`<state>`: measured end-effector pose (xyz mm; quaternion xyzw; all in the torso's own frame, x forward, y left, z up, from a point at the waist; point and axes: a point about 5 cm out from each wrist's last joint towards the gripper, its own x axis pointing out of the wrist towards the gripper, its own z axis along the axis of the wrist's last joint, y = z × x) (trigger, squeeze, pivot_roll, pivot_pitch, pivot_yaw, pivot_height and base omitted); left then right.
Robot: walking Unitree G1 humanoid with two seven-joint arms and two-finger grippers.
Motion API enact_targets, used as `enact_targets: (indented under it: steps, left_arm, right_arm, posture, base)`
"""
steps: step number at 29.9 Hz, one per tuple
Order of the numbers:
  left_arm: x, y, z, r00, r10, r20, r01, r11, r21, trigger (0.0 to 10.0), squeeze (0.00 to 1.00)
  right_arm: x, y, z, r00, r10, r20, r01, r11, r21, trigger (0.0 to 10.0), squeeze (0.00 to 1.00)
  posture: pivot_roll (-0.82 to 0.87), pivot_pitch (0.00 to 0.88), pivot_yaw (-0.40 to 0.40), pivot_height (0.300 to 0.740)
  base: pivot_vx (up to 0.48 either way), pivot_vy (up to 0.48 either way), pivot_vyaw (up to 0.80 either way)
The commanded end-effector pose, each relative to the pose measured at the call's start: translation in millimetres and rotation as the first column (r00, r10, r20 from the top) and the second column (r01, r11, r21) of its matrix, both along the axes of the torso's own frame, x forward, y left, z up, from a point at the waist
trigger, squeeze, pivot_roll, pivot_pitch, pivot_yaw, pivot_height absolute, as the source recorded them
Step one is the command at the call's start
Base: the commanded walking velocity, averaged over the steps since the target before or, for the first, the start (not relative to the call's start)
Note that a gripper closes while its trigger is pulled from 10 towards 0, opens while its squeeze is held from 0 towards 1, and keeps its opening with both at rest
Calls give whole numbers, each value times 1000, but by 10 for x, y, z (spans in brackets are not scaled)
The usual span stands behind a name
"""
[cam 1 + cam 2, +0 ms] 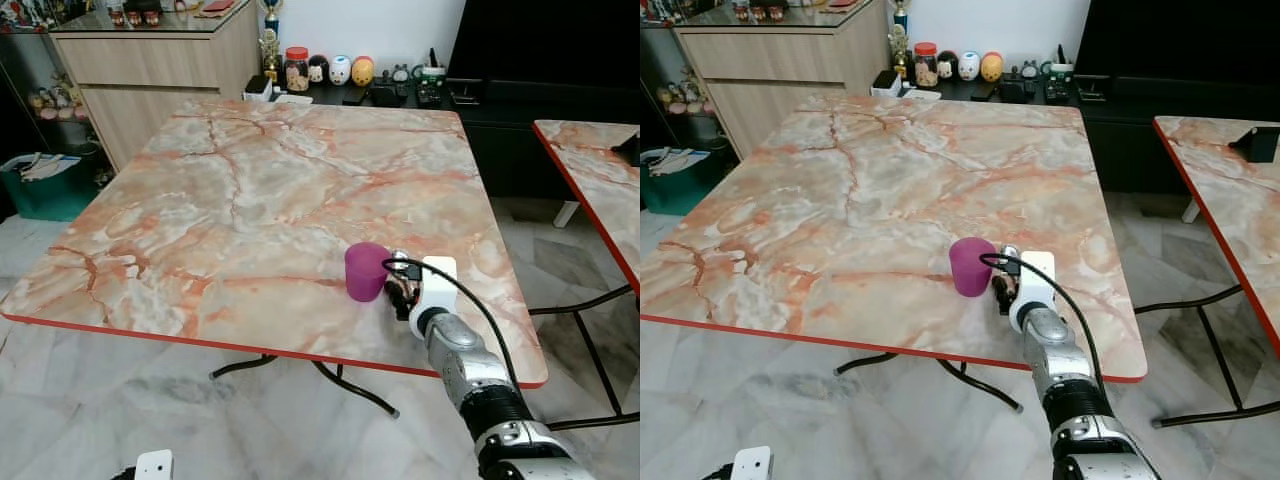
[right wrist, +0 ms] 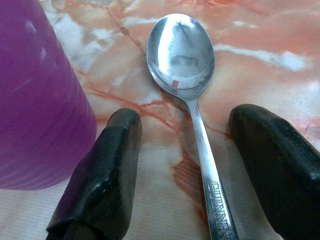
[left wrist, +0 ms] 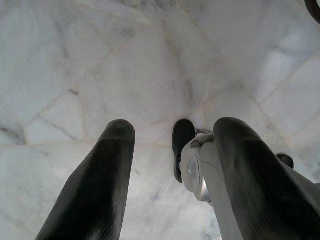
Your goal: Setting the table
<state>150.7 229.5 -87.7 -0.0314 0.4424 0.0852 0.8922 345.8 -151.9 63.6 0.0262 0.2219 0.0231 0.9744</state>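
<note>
Centrally, a spoon lies flat on the marble table, bowl up, with its handle running back between the two black fingers of the right gripper. The spoon's long axis follows the gripper's own line of reach, bowl at the far end and the stamped handle nearest the wrist. The fingers stand wide apart, one on each side of the handle, touching neither it nor anything else. A purple cup stands upright just beside the spoon, on the robot's left of it, close against the outer face of one finger. Seen from the head, the right gripper rests low over the near right part of the tabletop, not far from the red edge. The left gripper hangs idle over the pale floor, its fingers spread and holding nothing. Judged from this layout, the right arm is the only one within reach of spoon and cup.
</note>
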Motion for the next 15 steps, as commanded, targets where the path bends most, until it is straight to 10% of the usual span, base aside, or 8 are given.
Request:
enact_targets:
  steps: [1,3,4,5,6,7,15]
  left_arm:
    - [-83,-10,-38,999,1,-32,-1,1000,-2,10000,0]
    - [-87,-19,-42,999,1,-37,-1,1000,-3,10000,0]
    - [-90,-25,-46,999,0,-40,0,1000,-4,10000,0]
    - [-92,-28,-48,999,0,-42,0,1000,-5,10000,0]
    - [-96,-33,-51,999,-1,-45,0,1000,-5,10000,0]
    - [-101,-37,-54,999,-1,-49,0,1000,-7,10000,0]
    - [-104,-54,-62,998,-4,-61,3,1000,-11,10000,0]
  right_arm:
    - [27,-6,21,1000,2,5,-2,1000,-7,10000,0]
    - [27,-6,14,1000,4,1,-4,1000,-8,10000,0]
    - [25,-4,9,1000,6,-2,-6,1000,-8,5451,0]
    - [24,-2,7,1000,7,-4,-7,1000,-8,5451,0]
    - [22,4,3,1000,11,-7,-11,1000,-7,1294,0]
    - [19,13,-1,1000,17,-10,-17,1000,-7,0,0]
    - [16,19,-15,1000,19,-16,-19,1000,-10,0,0]
  posture:
    - [-43,0,4,720]
    - [-43,0,4,720]
    - [-43,0,4,720]
    - [-43,0,4,720]
    - [-43,0,4,720]
    - [-43,0,4,720]
    - [-44,0,5,720]
  base:
    - [0,0,0]
    - [0,0,0]
    - [0,0,0]
    - [0,0,0]
    - [0,0,0]
    - [0,0,0]
    - [0,0,0]
